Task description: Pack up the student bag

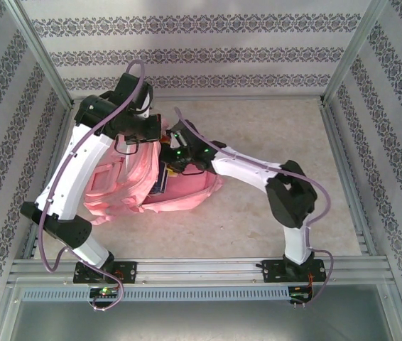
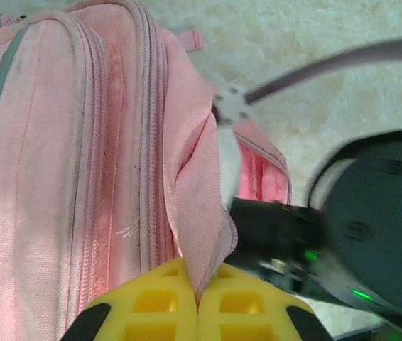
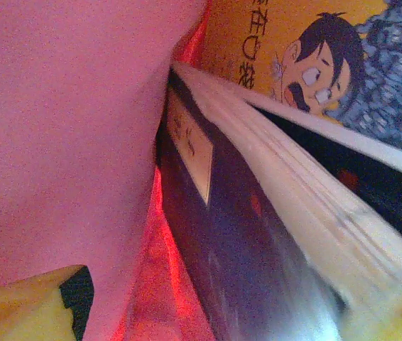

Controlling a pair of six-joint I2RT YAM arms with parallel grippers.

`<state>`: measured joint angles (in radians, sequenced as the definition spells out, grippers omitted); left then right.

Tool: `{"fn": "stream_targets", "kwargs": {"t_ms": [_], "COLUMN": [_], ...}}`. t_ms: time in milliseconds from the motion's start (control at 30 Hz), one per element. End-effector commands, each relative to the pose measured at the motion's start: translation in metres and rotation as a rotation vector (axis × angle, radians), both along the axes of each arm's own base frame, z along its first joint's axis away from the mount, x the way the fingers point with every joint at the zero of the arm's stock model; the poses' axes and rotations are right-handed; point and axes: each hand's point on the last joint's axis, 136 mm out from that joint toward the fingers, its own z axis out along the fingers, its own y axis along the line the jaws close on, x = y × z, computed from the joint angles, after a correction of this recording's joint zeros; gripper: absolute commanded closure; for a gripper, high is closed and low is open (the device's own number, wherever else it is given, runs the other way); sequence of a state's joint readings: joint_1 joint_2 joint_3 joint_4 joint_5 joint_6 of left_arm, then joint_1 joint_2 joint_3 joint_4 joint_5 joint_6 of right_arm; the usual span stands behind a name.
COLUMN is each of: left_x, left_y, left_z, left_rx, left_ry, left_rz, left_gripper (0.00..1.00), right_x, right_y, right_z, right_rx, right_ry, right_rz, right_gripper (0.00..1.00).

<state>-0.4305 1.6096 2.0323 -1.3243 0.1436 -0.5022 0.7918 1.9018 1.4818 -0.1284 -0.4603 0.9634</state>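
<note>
The large pink fabric student bag (image 1: 187,193) lies on the pale tabletop (image 1: 279,220), left of centre in the overhead view. Its opening should be held up by the left end effector (image 2: 197,307), clamped on a fold of pink fabric, while the right end effector (image 3: 212,316), fingers apart, is drawn straight out without snagging. A dark-covered book (image 3: 236,241) and an orange comic cover (image 3: 272,50) inside are shown from the right wrist; overhead they are barely visible.
</note>
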Motion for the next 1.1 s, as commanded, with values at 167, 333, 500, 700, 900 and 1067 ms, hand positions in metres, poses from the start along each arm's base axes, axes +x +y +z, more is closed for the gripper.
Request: {"fn": "stream_targets", "kwargs": {"t_ms": [167, 333, 500, 700, 900, 1067], "left_x": [0.018, 0.029, 0.036, 0.052, 0.075, 0.087], "left_y": [-0.03, -0.06, -0.094, -0.126, -0.148, -0.159], "left_z": [0.004, -0.038, -0.084, -0.128, -0.141, -0.123], "left_rx": [-0.19, -0.281, -0.264, -0.244, -0.257, -0.297], "left_ry": [-0.045, 0.066, 0.15, 0.213, 0.229, 0.195], "left_rz": [-0.022, -0.048, -0.091, -0.094, -0.11, -0.122], "left_gripper": [1.0, 1.0, 1.0, 0.99, 0.95, 0.77], "right_x": [-0.026, -0.025, -0.046, -0.075, -0.095, -0.114], "right_y": [-0.095, -0.172, -0.188, -0.178, -0.169, -0.159], "right_z": [0.018, 0.006, 0.011, 0.004, -0.012, -0.031], "right_rx": [-0.103, -0.187, -0.214, -0.266, -0.296, -0.316], "right_ry": [-0.106, -0.16, -0.333, -0.493, -0.504, -0.517], "right_rz": [0.01, -0.169, -0.12, 0.015, 0.11, 0.185], "right_gripper": [0.19, 0.25, 0.28, 0.29, 0.35, 0.38]}}
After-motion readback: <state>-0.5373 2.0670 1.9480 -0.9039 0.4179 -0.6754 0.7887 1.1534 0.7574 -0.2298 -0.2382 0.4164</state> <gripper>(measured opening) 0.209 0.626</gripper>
